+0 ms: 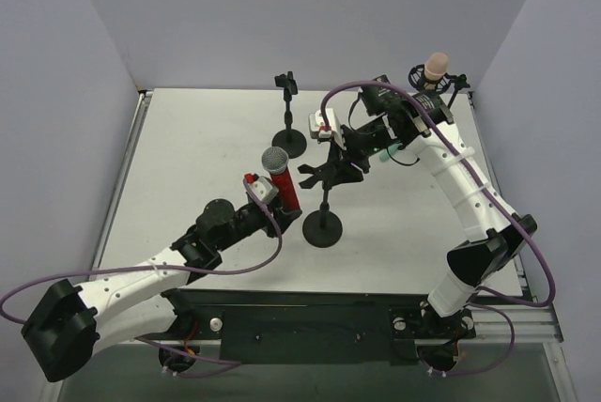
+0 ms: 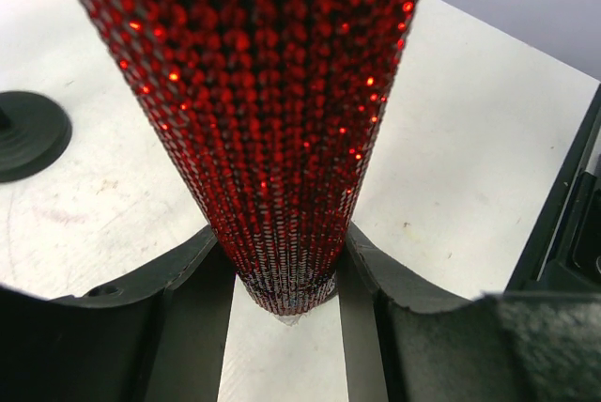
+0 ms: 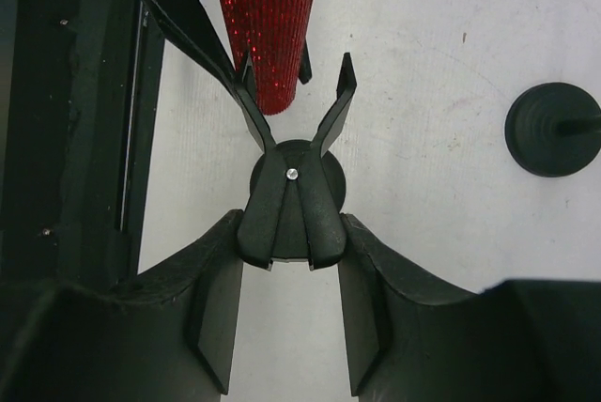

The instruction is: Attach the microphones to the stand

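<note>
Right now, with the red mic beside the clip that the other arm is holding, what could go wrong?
1. In the right wrist view, the tail of the red microphone lines up with the left prong of the stand clip, held by the right gripper, not with its gap. Pushing on may jam it or tip the stand base.
2. The left gripper pinches only the tapered tail end, so the microphone could pivot or slip.

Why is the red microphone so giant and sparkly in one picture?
Left wrist view: the red microphone sits close to the lens, filling the frame, its glitter flashing glints. Top view: even light, it looks small. Right wrist view: the black clip shows little detail between dark fingers.
</note>
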You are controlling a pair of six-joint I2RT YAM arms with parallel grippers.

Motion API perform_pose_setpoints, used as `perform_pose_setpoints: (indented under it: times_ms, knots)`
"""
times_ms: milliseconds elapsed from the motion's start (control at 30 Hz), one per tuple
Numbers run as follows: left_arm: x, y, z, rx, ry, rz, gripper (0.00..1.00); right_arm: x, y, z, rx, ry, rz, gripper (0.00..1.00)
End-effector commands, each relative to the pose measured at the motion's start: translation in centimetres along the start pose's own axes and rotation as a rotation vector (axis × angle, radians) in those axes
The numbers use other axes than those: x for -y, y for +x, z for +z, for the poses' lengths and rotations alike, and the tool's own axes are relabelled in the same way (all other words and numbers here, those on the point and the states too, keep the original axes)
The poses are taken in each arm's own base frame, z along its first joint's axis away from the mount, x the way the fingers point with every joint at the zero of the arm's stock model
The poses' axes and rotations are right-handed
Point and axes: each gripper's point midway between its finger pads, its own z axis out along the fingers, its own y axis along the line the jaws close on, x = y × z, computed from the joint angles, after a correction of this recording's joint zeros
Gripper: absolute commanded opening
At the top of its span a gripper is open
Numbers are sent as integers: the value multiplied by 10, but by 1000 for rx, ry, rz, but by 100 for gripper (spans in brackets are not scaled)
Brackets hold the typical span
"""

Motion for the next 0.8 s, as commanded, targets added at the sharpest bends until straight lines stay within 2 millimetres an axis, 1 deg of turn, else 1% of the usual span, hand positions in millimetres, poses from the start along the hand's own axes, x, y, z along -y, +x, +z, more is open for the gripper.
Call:
perform_pose_setpoints:
  times_ms: [0,233,367,433,500,533,567,600,667,700,767]
  knots:
    - [21,-61,21,150,121,56,0,-10,-3,4,25,-57,31,13]
    - [23,-54,39,118,139,48,0,-11,-2,3,26,-65,42,11]
    - [21,-55,45,111,136,50,0,-12,-1,4,25,-73,52,11]
    - [19,-54,46,105,131,49,0,-13,0,4,26,-78,66,14]
    - [16,-53,45,103,123,48,0,-12,-1,4,29,-80,78,21]
    - [16,-55,44,108,121,47,0,-13,0,4,28,-85,82,29]
    - [15,-53,44,106,117,46,0,-13,1,5,29,-87,85,32]
    - [15,-54,43,108,118,46,0,-14,0,4,30,-86,84,38]
    - [15,-53,43,104,118,46,0,-15,0,5,36,-93,90,45]
    - [15,-55,43,108,121,47,0,-15,0,6,34,-96,87,47]
    - [14,-54,43,104,120,47,0,-15,-1,7,37,-97,87,47]
